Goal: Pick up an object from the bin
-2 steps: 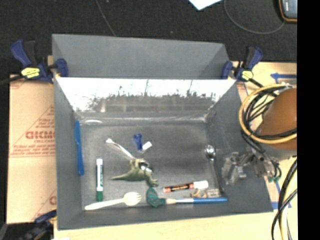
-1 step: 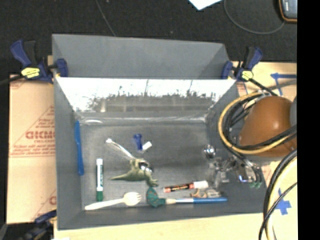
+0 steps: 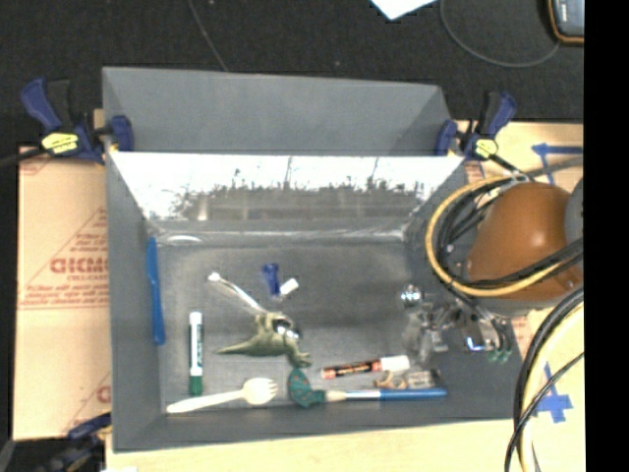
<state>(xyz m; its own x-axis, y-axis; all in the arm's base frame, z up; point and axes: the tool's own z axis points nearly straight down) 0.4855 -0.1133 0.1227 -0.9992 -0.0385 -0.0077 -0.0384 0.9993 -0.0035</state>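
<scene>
tool point(image 3: 427, 332) | right of bin point(image 3: 275, 116) | shape unclear | orange marker point(image 3: 347, 369) near

No readable text, labels, numbers on things in bin point(image 3: 130, 303)

Bin point(image 3: 275, 116): grey sheet metal, matt, back wall scuffed. Fork point(image 3: 221, 397): white plastic, smooth. Dinosaur toy point(image 3: 260, 339): dull olive plastic. Marker point(image 3: 195, 354): green-and-white plastic. Arm's orange cover point(image 3: 516, 234): glossy, smooth. Gripper point(image 3: 428, 342): bare shiny metal.
</scene>
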